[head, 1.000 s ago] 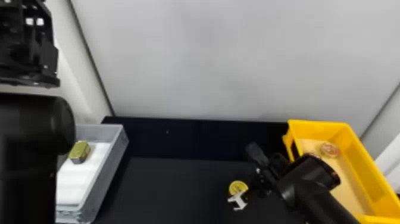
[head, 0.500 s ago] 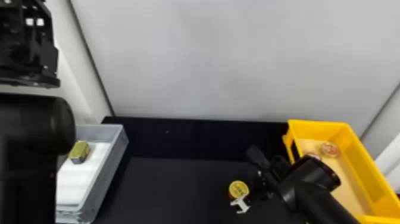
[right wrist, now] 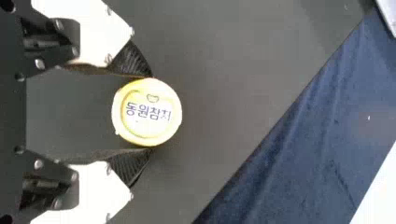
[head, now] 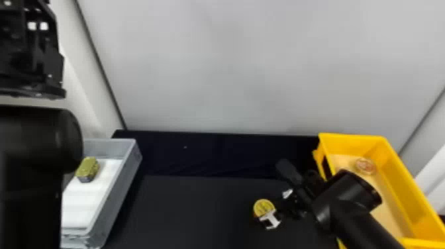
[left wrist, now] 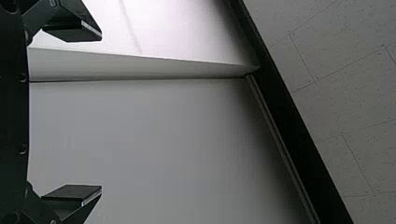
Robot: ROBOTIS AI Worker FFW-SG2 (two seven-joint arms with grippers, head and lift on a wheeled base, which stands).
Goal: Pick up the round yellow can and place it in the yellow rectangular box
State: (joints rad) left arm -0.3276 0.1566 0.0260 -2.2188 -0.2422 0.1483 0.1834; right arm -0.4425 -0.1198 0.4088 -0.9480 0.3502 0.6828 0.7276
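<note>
Right gripper point(head: 270, 208) has the round yellow can point(right wrist: 147, 112) in its grasp!

And here's the count: one round yellow can in play, one yellow rectangular box point(head: 402, 185) over on the right, one grey bin point(head: 123, 187) on the left. Inside the grey bin sits one small yellow-green tin point(head: 87, 168) on a white liner point(head: 91, 195); in the yellow rectangular box, one round container point(head: 365, 165) is plain to see.

Labels now: dark print runs across the can's pale lid in the right wrist view, a little outlined mark next to it. No reading that out here!

To the grip: the can sits right at the fingertips, touched on two opposite sides. It's over the dark table point(head: 198, 212), between bin and box, nearer the box; whether it touches the table, I can't tell. The left gripper point(head: 33, 59) is parked at upper left, fingers spread wide.
</note>
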